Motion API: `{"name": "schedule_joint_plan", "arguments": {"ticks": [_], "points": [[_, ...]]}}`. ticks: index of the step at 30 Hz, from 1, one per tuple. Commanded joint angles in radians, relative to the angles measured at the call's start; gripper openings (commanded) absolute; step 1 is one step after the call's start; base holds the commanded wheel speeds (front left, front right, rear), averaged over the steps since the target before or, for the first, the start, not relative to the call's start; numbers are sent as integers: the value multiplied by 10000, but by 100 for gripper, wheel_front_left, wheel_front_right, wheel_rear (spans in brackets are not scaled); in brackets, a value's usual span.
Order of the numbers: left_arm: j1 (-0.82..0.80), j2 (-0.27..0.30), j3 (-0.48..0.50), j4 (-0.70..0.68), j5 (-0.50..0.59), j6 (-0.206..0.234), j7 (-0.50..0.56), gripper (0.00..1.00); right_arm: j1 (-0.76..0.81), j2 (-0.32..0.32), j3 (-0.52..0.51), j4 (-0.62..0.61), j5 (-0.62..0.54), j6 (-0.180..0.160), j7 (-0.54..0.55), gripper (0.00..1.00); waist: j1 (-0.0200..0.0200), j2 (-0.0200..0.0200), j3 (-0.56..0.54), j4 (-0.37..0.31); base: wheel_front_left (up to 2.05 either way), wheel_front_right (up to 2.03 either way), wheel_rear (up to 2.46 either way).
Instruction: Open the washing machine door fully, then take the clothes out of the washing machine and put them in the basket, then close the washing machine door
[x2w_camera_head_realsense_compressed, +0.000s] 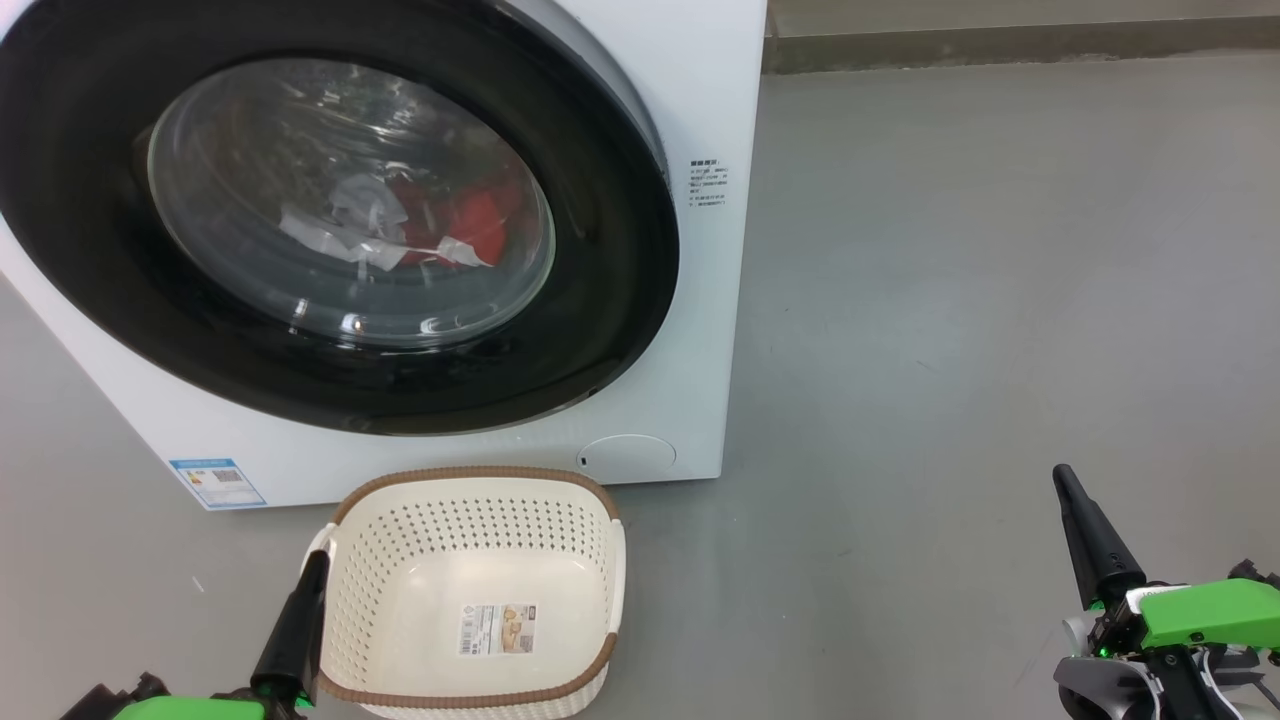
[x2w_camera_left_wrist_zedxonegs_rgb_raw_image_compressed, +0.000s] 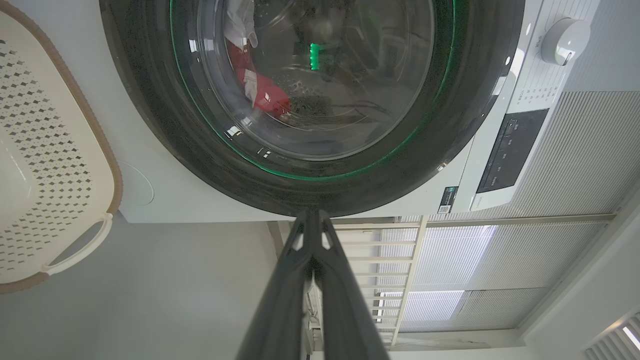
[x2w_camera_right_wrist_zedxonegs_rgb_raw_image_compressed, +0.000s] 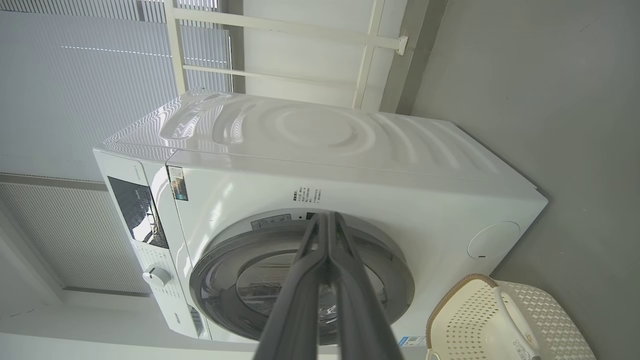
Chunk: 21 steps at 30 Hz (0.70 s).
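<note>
You see the washing machine door (x2w_camera_head_realsense_compressed: 600, 300) closed on the washing machine (x2w_camera_head_realsense_compressed: 700, 120) at upper left, with the red clothes (x2w_camera_head_realsense_compressed: 470, 220) behind its glass. The basket (x2w_camera_head_realsense_compressed: 470, 473) stands at lower centre, just before the machine. The left gripper (x2w_camera_head_realsense_compressed: 316, 565), at lower left beside the basket's handle, and the right gripper (x2w_camera_head_realsense_compressed: 1066, 482), at lower right, both have fingers pressed together

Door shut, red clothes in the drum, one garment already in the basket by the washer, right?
Not quite: the head view shows the basket empty but for its paper label. The washing machine door is shut, with the red clothes inside.
</note>
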<state>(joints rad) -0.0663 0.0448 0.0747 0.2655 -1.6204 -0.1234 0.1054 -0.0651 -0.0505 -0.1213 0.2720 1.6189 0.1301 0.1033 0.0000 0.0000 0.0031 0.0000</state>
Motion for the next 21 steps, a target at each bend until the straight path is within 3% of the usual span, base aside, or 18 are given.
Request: {"name": "schedule_joint_plan", "arguments": {"ticks": [1, 4, 5, 15, 21], "points": [[-415, 80, 366, -205, 97, -73, 58, 0, -422, -45, 134, -276, -54, 6, 52, 0, 0, 0, 0, 0, 0, 0, 0], [-415, 78, 368, -205, 99, -73, 60, 0, -422, -43, 131, -275, -56, 6, 54, 0, 0, 0, 0, 0, 0, 0, 0], [-1, -2, 4, -1, 0, 0, 1, 100, 0, 4, -6, -1, 0, 0, 25, 100, 0, 0, 0, 0, 0, 0, 0], [243, -76, -128, 208, 173, 5, -213, 100, 277, 96, 138, 268, -103, 0, -174, 100, 23, 0, -12, 7, 0, 0, 0], [271, -44, -184, 93, 712, 2, -359, 100, 319, -2, 240, 193, -458, 1, -331, 100, 1, 0, 23, 11, 0, 0, 0]]}}
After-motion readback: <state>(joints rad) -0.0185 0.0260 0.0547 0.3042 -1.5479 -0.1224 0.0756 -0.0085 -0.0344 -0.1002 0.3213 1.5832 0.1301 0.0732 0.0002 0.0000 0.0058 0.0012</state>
